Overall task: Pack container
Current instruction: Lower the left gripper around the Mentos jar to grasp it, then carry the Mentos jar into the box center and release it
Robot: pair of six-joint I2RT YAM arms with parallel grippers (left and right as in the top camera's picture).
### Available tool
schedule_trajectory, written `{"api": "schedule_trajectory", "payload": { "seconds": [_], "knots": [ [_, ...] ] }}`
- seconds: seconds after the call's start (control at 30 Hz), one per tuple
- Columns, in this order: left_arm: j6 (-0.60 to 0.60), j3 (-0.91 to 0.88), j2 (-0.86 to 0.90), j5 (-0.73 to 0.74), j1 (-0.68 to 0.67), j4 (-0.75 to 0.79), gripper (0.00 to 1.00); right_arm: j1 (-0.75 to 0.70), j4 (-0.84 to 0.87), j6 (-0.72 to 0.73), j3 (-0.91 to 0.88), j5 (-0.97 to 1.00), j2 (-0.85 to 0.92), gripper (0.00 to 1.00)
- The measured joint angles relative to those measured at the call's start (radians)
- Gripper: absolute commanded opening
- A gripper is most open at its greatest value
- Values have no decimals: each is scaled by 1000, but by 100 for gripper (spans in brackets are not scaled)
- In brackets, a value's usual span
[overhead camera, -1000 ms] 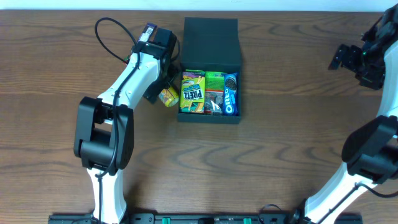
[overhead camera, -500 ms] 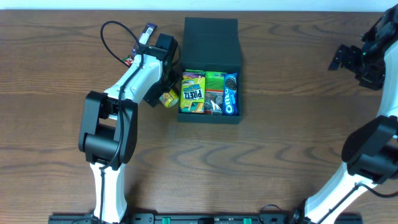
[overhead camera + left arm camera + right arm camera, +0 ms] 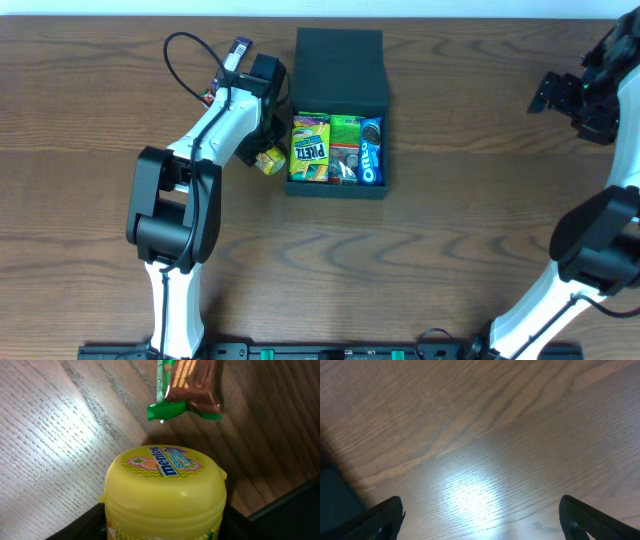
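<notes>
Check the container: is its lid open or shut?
Open. The lid is folded back behind the container, and snack packets show inside.

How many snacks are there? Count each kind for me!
Packets: 3, in the container: Pretz, green one, Oreo
Tubs: 1, the yellow Mentos tub
Bars: 2, the brown bar with a green end and a purple bar
Total: 6 that I can make out

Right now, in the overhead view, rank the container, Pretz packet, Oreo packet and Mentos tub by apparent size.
1. container
2. Pretz packet
3. Oreo packet
4. Mentos tub, though it is partly hidden, so its place below the Oreo packet is unsure.
</notes>
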Motion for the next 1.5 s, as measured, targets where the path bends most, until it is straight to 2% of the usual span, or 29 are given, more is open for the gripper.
{"api": "schedule_trajectory", "payload": {
  "seconds": [0.3,0.37,0.4,0.47,0.57,0.67,0.8,0.93,1.07,1.4,1.43,1.47,1.5],
  "knots": [
    [68,2,0,3,5,-2,27,0,0,0,0,0,0,99],
    [91,10,0,4,10,-19,16,0,0,0,0,0,0,99],
    [100,19,0,3,12,-41,6,0,0,0,0,0,0,99],
    [142,68,-5,3,18,-89,6,0,0,0,0,0,0,99],
    [264,159,-54,4,20,-69,6,0,0,0,0,0,0,99],
    [501,214,-163,46,0,36,6,0,0,0,0,0,0,99],
    [693,241,-212,125,-77,56,6,0,0,0,0,0,0,99],
    [814,241,-140,183,-219,63,6,0,0,0,0,0,0,99],
    [857,240,-74,188,-293,67,6,0,-3,0,0,0,0,99],
    [728,240,16,227,-295,106,7,0,-3,0,0,0,0,99],
    [726,240,16,220,-295,108,9,0,-4,0,0,0,0,99],
    [724,240,16,212,-295,111,17,0,-4,0,0,0,0,99],
    [724,240,16,206,-295,111,37,0,-4,0,0,0,0,99]
  ]
}}
